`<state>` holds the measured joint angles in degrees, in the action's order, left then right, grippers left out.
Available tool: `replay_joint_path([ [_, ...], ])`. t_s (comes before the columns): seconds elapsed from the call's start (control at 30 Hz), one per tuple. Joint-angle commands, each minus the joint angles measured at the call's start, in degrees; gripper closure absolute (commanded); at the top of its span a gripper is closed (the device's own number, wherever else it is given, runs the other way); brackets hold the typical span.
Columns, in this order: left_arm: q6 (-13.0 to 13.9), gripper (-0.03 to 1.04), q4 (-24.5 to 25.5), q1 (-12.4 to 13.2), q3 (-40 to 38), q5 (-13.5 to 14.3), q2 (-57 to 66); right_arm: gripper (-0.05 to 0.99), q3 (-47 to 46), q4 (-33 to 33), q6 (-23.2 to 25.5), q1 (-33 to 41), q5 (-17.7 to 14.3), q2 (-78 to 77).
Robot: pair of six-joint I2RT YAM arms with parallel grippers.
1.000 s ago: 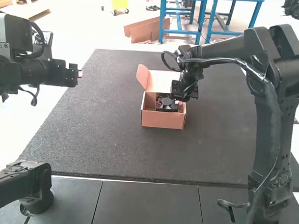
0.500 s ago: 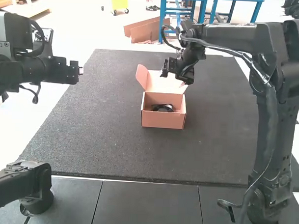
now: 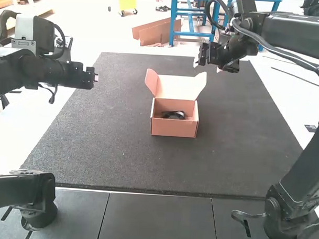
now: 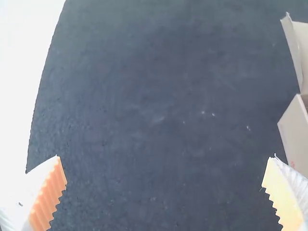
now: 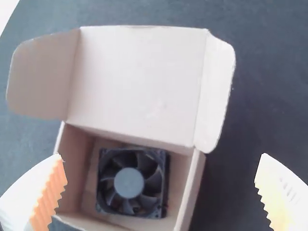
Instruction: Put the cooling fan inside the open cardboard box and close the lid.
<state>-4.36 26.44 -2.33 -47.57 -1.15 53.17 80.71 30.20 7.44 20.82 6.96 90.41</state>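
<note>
The fan lies flat on the floor of the cardboard box, its round hub and blades facing straight up. Its frame is square, so no side reads as the longer one; its edges run in line with the box walls, and it sits close against the front wall, with a strip of bare cardboard showing along the other sides. The box stands near the middle of the dark mat, open at the top. Its lid stands upright along the rear wall, with a small flap splayed out at each end.

The right gripper hangs in the air above and behind the box, off to the rear right, looking down into it. Its white ribbed fingers are spread wide, hold nothing and touch nothing.

The left gripper hovers over the left part of the mat, well apart from the box, pointing toward it. Its fingers are also spread wide, with only mat between them.
</note>
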Motion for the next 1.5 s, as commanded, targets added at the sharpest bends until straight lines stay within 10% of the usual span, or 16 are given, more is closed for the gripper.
replay_joint_path([
  [0.0, -0.56, 0.04, -2.27, -0.4, -2.7, -0.7, 2.73, 0.03, -3.8, -2.69, -1.73, -0.78, -1.86, -3.05],
  [0.63, -4.52, 0.04, -16.68, -4.53, -10.26, 0.0, 25.58, 0.03, -7.49, -21.93, -1.2, -3.68, -3.8, 2.49],
  [1.47, -6.27, 0.04, -23.36, -4.62, -24.85, -3.33, 45.71, 0.03, 10.08, -16.57, -3.58, -4.3, -5.29, 18.4],
])
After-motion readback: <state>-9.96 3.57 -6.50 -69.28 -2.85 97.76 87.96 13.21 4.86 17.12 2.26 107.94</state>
